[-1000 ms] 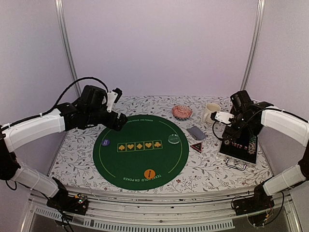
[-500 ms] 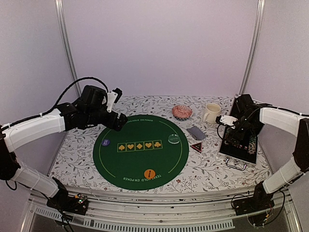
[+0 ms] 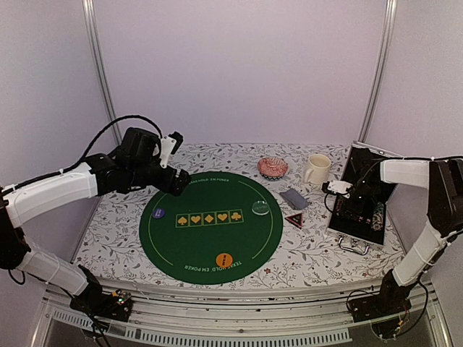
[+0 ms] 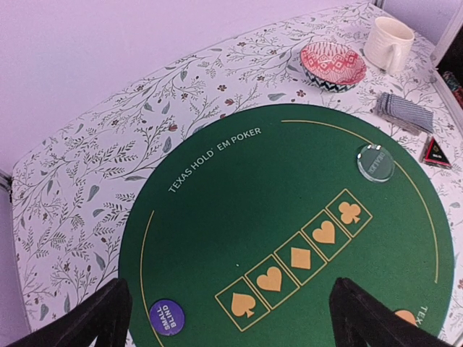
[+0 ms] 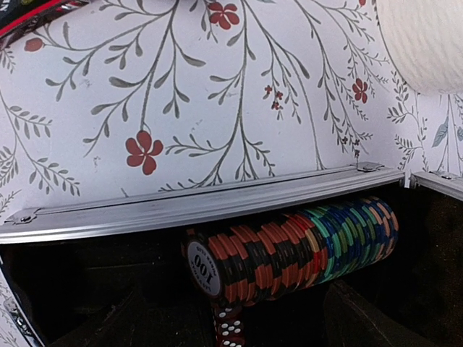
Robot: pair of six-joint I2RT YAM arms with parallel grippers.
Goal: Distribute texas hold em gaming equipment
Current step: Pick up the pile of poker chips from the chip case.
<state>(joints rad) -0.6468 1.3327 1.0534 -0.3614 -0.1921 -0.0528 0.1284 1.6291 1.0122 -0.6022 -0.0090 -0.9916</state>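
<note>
A round green poker mat (image 3: 210, 217) carries a blue button (image 3: 158, 213), an orange button (image 3: 224, 259) and a pale-green button (image 3: 260, 208). Grey-blue-backed cards (image 3: 294, 198) and the black-and-red triangular marker (image 3: 294, 220) lie just right of the mat. My left gripper (image 4: 228, 325) hovers open over the mat's left side, above the blue button (image 4: 166, 317). My right gripper (image 5: 253, 325) is down inside the open case (image 3: 358, 217), open, with its dark fingers (image 5: 369, 318) on either side of a row of striped chips (image 5: 289, 249) lying on edge.
A pink-patterned bowl (image 3: 273, 168) and a cream mug (image 3: 317, 168) stand behind the mat. The case's raised lid (image 3: 362, 163) leans at the far right. Red dice (image 5: 231, 329) lie under the chip row. The metal case rim (image 5: 195, 206) runs just beyond the chips.
My right gripper has moved down from beside the mug into the open case, ending over the chip row. The left arm has not moved.
</note>
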